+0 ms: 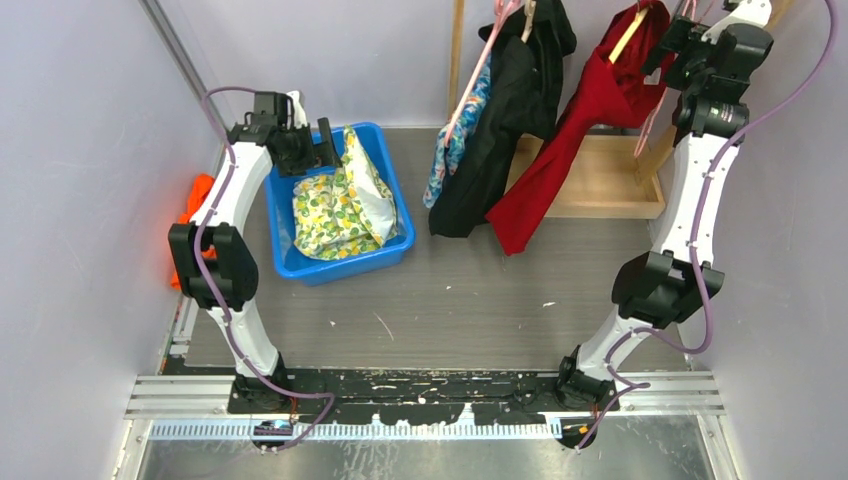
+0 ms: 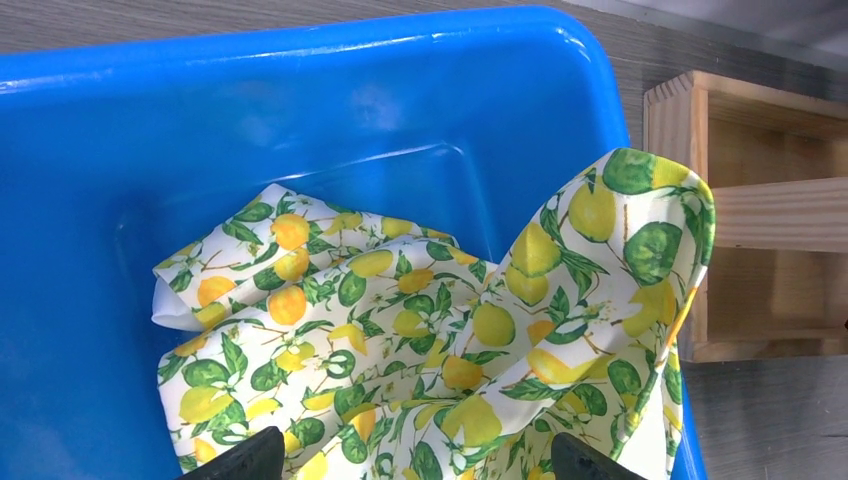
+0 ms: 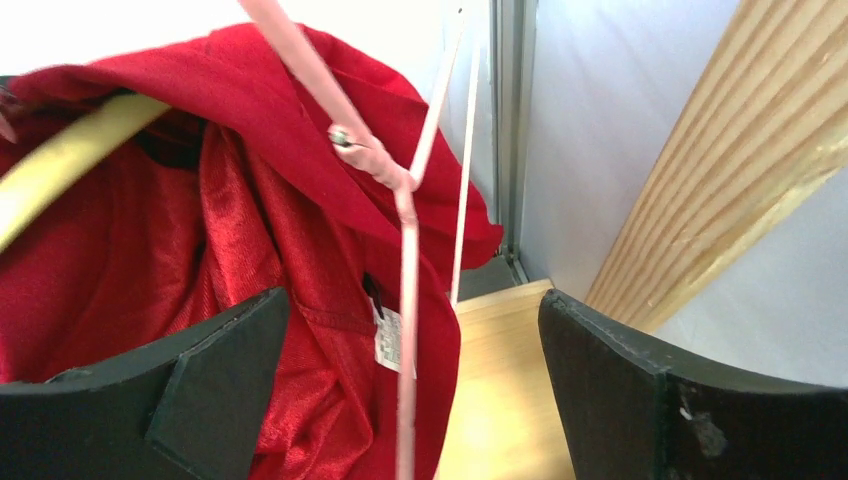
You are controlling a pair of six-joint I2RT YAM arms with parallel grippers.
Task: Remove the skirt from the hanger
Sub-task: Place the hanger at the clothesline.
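Grey tabletop (image 1: 480, 300) between pale walls. The lemon-print skirt (image 1: 340, 205) lies crumpled in the blue bin (image 1: 300, 265), off any hanger. The left gripper (image 2: 415, 465) hovers above it, fingers spread and empty. At the wooden rack (image 1: 600, 180), the right gripper (image 3: 410, 370) stands wide open. The pink hanger (image 3: 405, 200) passes untouched between its fingers, beside a red garment (image 3: 130, 260).

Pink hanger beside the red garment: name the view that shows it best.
Right wrist view: the pink hanger crosses the frame close up, its wire running down in front of the red garment. The top view shows only a thin pink sliver of it. The left wrist view misses it.
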